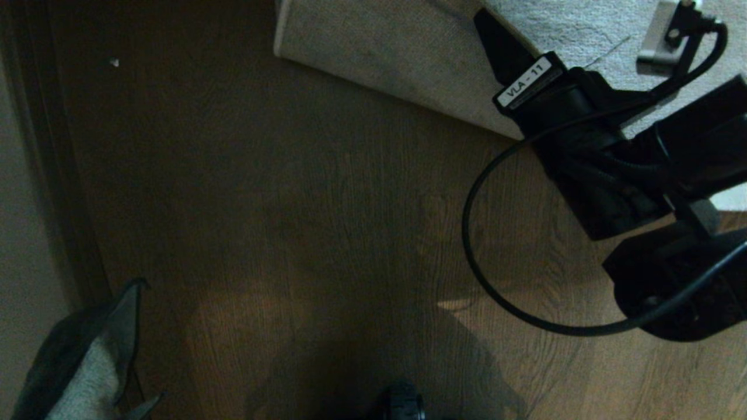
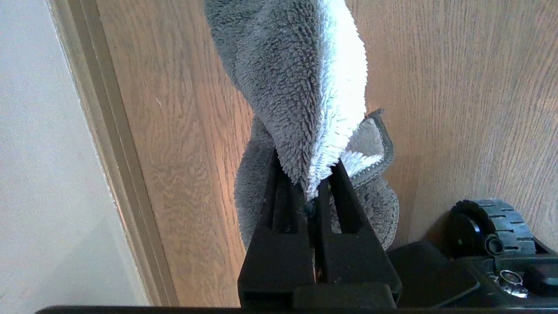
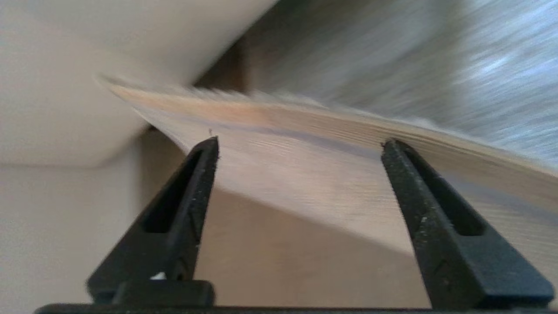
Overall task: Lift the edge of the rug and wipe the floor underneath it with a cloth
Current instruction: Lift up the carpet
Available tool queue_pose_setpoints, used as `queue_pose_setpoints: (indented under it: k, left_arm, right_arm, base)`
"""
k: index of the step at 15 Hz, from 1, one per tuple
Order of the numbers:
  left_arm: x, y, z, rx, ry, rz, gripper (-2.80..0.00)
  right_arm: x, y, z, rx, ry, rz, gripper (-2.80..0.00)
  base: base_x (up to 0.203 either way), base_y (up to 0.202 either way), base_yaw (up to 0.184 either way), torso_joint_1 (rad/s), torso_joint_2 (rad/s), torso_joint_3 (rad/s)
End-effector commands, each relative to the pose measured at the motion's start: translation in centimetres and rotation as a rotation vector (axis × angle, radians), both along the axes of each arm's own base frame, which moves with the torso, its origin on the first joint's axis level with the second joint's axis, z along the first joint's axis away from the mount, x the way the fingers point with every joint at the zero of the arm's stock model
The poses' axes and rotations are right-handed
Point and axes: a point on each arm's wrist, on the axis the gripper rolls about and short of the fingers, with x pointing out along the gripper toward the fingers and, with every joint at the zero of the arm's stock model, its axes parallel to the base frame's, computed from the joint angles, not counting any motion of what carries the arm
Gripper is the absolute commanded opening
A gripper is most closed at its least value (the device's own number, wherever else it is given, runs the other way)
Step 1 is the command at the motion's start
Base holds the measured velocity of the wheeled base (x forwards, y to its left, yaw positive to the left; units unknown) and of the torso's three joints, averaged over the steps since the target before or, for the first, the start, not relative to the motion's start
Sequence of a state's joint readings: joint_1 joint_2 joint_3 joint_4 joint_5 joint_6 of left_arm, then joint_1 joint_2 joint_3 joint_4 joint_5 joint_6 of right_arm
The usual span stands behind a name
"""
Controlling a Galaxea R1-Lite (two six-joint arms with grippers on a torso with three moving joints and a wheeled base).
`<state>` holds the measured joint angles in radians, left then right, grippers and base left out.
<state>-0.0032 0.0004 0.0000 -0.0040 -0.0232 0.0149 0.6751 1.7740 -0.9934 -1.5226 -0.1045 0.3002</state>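
Note:
The rug edge [image 1: 379,64] at the top of the head view is raised and shows its pale backing above the dark plank floor [image 1: 327,221]. My right gripper [image 1: 487,29] is at that edge. In the right wrist view it [image 3: 301,141] stands open, the lifted rug edge [image 3: 305,117] lying just past its fingertips with nothing gripped between them. The fuzzy grey cloth [image 2: 296,78] hangs from my left gripper [image 2: 309,174], which is shut on it above the floor [image 2: 457,109]. That cloth [image 1: 87,361] also shows at the lower left of the head view.
A wall and skirting board [image 1: 35,204] run along the left side, close to the cloth. A black cable loop [image 1: 484,262] hangs from the right arm. The robot's wheel [image 2: 492,226] sits beside the left gripper. A small white speck [image 1: 114,62] lies on the planks.

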Motion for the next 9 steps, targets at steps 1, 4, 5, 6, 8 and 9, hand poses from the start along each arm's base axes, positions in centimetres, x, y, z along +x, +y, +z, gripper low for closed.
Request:
queue_pose_setpoints:
  k: [1,4,5,6,8,9]
  left_arm:
    - [0.0,0.0,0.0,0.000,-0.001,0.000,-2.80]
    - [0.0,0.0,0.0,0.000,-0.001,0.000,-2.80]
    - [0.0,0.0,0.0,0.000,-0.001,0.000,-2.80]
    - [0.0,0.0,0.0,0.000,-0.001,0.000,-2.80]
    - [0.0,0.0,0.0,0.000,-0.001,0.000,-2.80]
    - [0.0,0.0,0.0,0.000,-0.001,0.000,-2.80]
  right_arm:
    - [-1.2,0.2,0.9,0.062,-0.038,0.070,0.00]
    - [-1.1,0.4,0.4,0.064,-0.015,0.076,0.00]
    - [-0.9,0.6,-0.4,0.055,0.014,0.078,0.00]
    - [-0.6,0.8,-1.3,0.046,0.047,0.072,0.00]
    - [-0.2,1.3,-2.1,0.099,0.109,0.060,0.00]
    - [0.1,1.5,-2.5,0.125,0.143,0.053,0.00]
  base:
    - [0.000,0.000,0.000,0.000,0.00,0.000]
    - [0.000,0.000,0.000,0.000,0.00,0.000]
    - [0.000,0.000,0.000,0.000,0.00,0.000]
    - [0.000,0.000,0.000,0.000,0.00,0.000]
    - [0.000,0.000,0.000,0.000,0.00,0.000]
    - [0.000,0.000,0.000,0.000,0.00,0.000]
